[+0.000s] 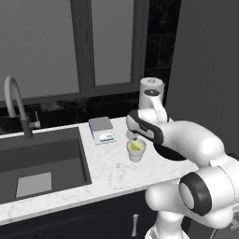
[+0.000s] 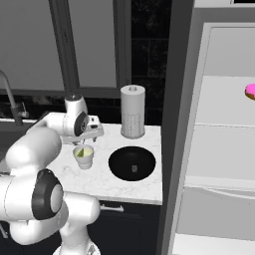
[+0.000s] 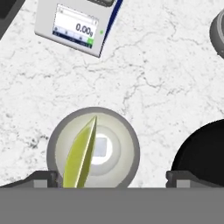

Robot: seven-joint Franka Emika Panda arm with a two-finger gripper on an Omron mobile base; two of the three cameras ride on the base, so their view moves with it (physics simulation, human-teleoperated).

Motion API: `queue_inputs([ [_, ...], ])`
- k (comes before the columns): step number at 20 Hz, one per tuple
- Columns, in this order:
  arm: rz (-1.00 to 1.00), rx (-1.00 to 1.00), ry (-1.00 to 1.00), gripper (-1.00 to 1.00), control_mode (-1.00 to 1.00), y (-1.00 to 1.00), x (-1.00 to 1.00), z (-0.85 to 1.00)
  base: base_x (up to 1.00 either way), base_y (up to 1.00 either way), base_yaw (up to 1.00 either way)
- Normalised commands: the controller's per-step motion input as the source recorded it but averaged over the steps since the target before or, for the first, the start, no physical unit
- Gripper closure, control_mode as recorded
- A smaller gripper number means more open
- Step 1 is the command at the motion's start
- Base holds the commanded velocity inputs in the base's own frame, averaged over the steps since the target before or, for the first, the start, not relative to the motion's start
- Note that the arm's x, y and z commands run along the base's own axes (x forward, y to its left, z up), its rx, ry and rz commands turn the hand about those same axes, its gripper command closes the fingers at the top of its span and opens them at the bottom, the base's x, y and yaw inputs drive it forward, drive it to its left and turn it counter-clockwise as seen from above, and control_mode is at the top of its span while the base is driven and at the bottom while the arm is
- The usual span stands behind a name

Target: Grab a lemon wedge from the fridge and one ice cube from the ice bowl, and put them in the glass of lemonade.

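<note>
Where base views blur, lemon wedge [image 3: 81, 153] inside glass of lemonade [image 3: 59, 135].

Scale [image 1: 102, 129] behind cup [image 1: 136, 150], ice bowl [image 2: 132, 163] beside; counter [image 1: 112, 172] front bare.

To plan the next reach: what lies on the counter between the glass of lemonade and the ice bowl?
Nothing: bare marble counter separates the glass of lemonade from the ice bowl, seen in the right base view.
</note>
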Motion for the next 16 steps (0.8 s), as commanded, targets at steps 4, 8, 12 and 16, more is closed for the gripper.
queue_inputs([
  [4, 0.06, 0.02, -0.02, -1.0, -1.0, 0.0, -0.49, 0.17, 0.0, 0.0, 0.0],
  [8, 0.05, 0.05, -0.06, -1.0, -1.0, -0.06, -0.63, 0.15, 0.0, 0.0, 0.0],
  [12, 0.0, 0.05, -0.07, -1.0, -1.0, -0.19, -0.97, 0.06, 0.0, 0.0, 0.0],
  [16, -0.04, 0.0, 0.0, -1.0, -1.0, -0.46, -1.0, 0.29, 0.0, 0.0, 0.0],
])
